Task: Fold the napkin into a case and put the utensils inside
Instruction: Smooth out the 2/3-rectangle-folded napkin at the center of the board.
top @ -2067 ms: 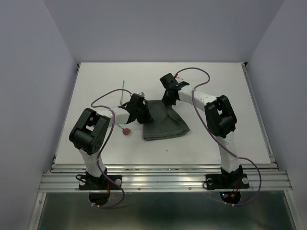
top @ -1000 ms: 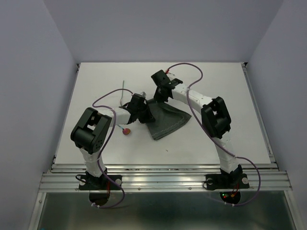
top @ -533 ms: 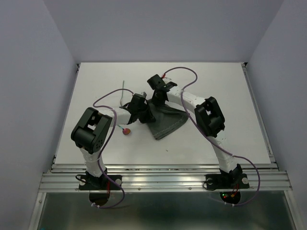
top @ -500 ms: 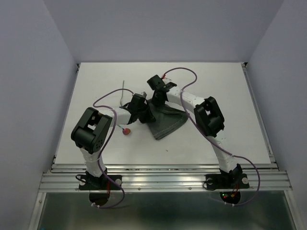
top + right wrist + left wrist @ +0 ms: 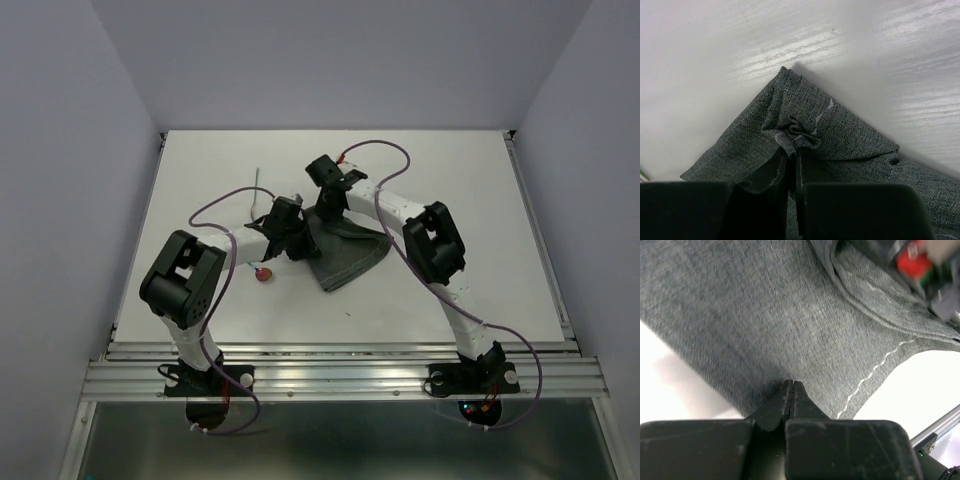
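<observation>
Top external: right gripper on napkin

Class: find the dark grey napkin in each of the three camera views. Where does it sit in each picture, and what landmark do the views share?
Top external: the napkin lies at the middle of the table.
Left wrist: the napkin fills most of the picture, above the left hand.
Right wrist: the napkin is in the lower half, its bunched corner pinched by the right hand.
Shared landmark: the white table beside the cloth.
</observation>
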You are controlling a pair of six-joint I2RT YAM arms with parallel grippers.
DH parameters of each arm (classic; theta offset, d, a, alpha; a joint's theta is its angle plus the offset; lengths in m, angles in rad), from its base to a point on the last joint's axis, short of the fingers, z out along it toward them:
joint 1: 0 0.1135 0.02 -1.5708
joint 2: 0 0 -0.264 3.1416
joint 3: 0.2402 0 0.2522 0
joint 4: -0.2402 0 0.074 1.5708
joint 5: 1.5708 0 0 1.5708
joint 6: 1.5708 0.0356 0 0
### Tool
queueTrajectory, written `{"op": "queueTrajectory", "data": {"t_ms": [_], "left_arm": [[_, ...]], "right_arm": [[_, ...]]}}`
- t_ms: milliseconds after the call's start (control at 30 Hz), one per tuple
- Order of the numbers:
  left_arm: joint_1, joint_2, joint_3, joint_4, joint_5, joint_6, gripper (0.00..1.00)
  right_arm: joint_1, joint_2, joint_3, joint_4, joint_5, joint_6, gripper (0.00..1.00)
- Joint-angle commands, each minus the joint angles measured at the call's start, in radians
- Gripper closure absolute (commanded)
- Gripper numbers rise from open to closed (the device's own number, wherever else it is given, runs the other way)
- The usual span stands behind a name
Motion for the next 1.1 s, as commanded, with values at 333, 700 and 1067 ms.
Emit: {"op": "queueTrajectory", "data": {"t_ms": [333, 700, 1067], "left_arm": [[0.092, -0.156, 0.062, -0.167, -0.046, 0.119, 0.71], [0.083, -0.154, 0.112, -0.186, 0.029, 0.185, 0.46], [-0.159, -0.078, 0.255, -0.189, 0.043, 0.16, 0.09]], "right_arm": [[-0.078, 0.111, 0.197, -0.39, 0.055, 0.372, 0.99], [-0.19, 0.14, 0.176, -0.724, 0.128, 0.642, 0.99], [-0.239, 0.142, 0.006, -0.723, 0.127, 0.655, 0.99]]}}
